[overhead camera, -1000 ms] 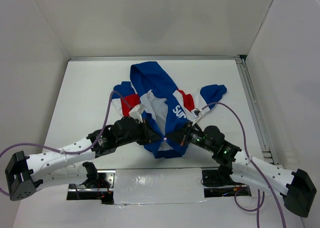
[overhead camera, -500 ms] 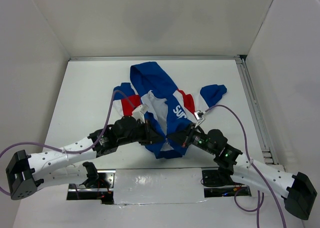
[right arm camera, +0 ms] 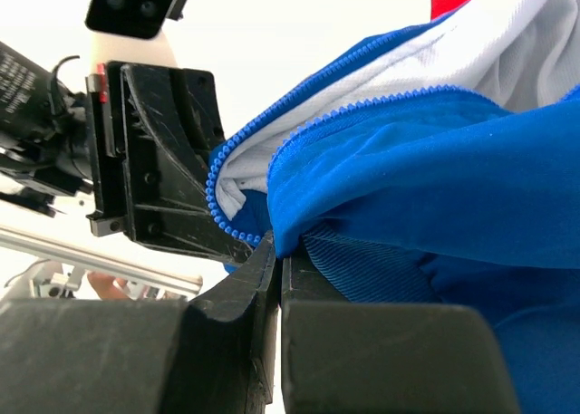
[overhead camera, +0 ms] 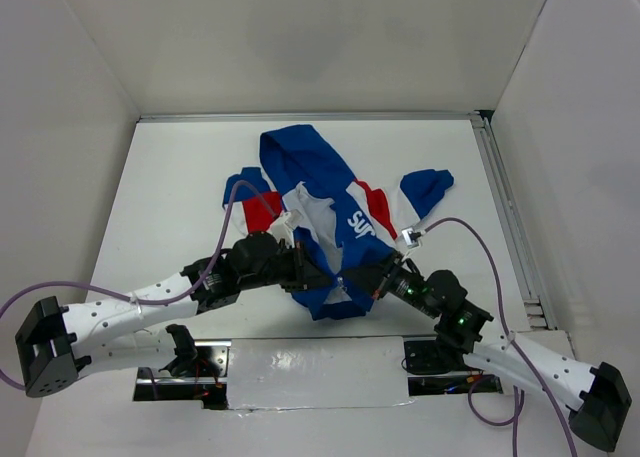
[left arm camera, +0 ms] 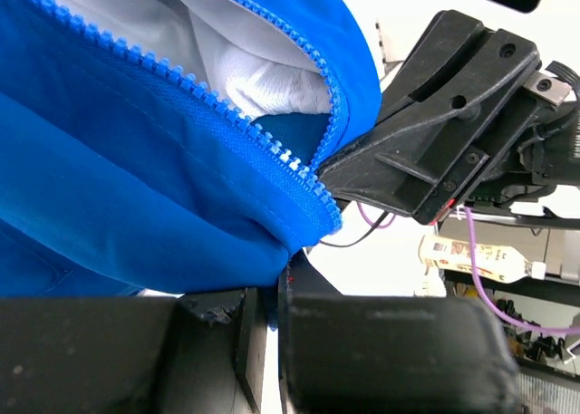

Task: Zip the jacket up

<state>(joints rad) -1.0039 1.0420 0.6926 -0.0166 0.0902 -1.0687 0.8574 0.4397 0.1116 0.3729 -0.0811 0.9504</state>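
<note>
Over the last 1 second the left gripper (overhead camera: pixel 318 274) has edged slightly toward the centre, and the right arm has sunk toward the near edge, its purple cable (overhead camera: pixel 470 227) dropping with it. On the left, that gripper's jaws are all but closed, pinching the blue hem (left arm camera: pixel 227 251) just below one row of zipper teeth (left arm camera: pixel 272 147). The jacket (overhead camera: pixel 300 157) lies in the middle of the white table (overhead camera: pixel 170 187), hood toward the far wall and hem toward the arms, with its front spread and the white lining (left arm camera: pixel 263 79) showing. On the right, the right gripper (overhead camera: pixel 362 277) is clamped tight on the other hem corner. The 2 bottom ends are close but apart, and the 2 tooth rows are separate. No slider is visible. By my judgement nothing is zipped yet: joining the ends and the whole upward pull remain.
</note>
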